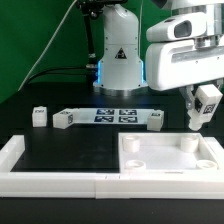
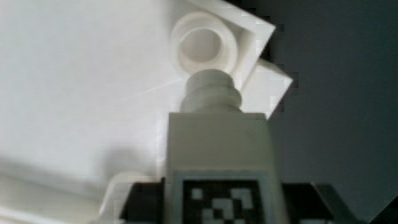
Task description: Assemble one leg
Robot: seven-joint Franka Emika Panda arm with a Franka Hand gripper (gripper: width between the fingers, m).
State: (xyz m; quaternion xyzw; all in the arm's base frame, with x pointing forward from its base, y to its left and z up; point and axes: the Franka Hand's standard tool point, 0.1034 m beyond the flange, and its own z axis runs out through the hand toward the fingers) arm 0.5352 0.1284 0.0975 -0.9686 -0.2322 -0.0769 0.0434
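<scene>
My gripper [image 1: 203,112] is shut on a leg [image 1: 205,104], a small white peg with a black-and-white marker, held above the far right corner of the large white panel [image 1: 150,166]. In the wrist view the leg [image 2: 217,125] sits between my dark fingers [image 2: 146,200], and its stepped tip points toward a round corner hole [image 2: 217,45] in the panel [image 2: 80,90], a little short of it. Three other legs lie on the table: two on the exterior view's left [image 1: 40,117] [image 1: 64,120] and one beside the marker board [image 1: 156,120].
The marker board [image 1: 115,115] lies flat at the middle back. A white raised rail [image 1: 40,172] borders the black table at the front and left. The arm's white base [image 1: 120,55] stands behind the board, with cables at the back left.
</scene>
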